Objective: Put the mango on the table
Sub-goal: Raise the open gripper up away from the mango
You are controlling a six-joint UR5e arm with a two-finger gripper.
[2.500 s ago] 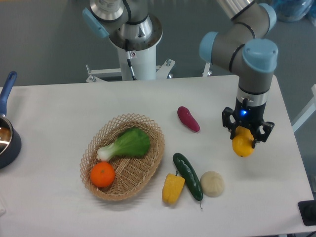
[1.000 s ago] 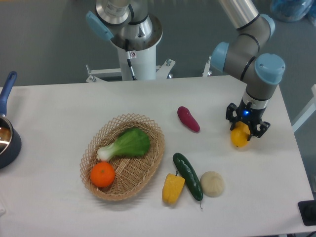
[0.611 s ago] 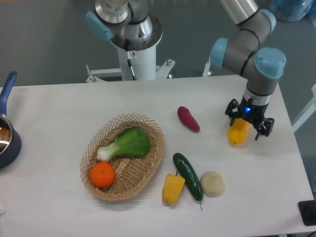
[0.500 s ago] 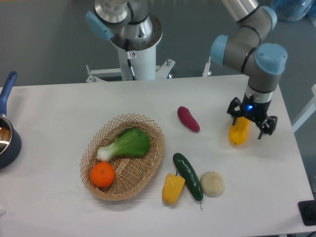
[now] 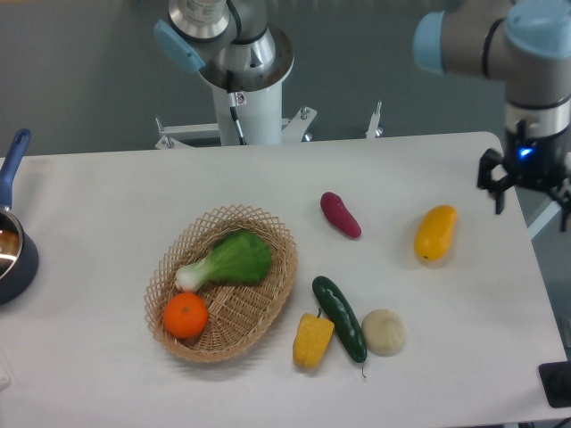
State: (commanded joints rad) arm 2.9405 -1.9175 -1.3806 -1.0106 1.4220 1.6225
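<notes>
Hanging over the right edge of the table [image 5: 107,214], the tool [image 5: 529,189] is standing open with nothing between its dark fingers, and a small blue light is shining on its body. It is staying at about 2 o'clock from the mango [image 5: 435,233] and well apart from it; no part of the tool is touching the fruit.

The table is carrying everything. The wicker basket [image 5: 268,299] is sitting left of the middle and is holding a green leafy vegetable [image 5: 234,259] in its upper part and a round orange [image 5: 186,315] at about 7 o'clock inside it. At the far left edge a dark pan [image 5: 12,250] with a blue handle is showing only partly.

The mango is lying alone on the bare white surface in the right part of the table, its long axis tilted slightly from upright. The purple sweet potato [image 5: 341,215] is lying at about 10 o'clock from it. The dark green cucumber [image 5: 339,317] is lying at about 7 o'clock from the mango, just right of the basket. The yellow pepper [image 5: 313,340] is touching the cucumber at its lower left side, and a pale round vegetable [image 5: 384,332] is sitting just beside the cucumber at its right.
</notes>
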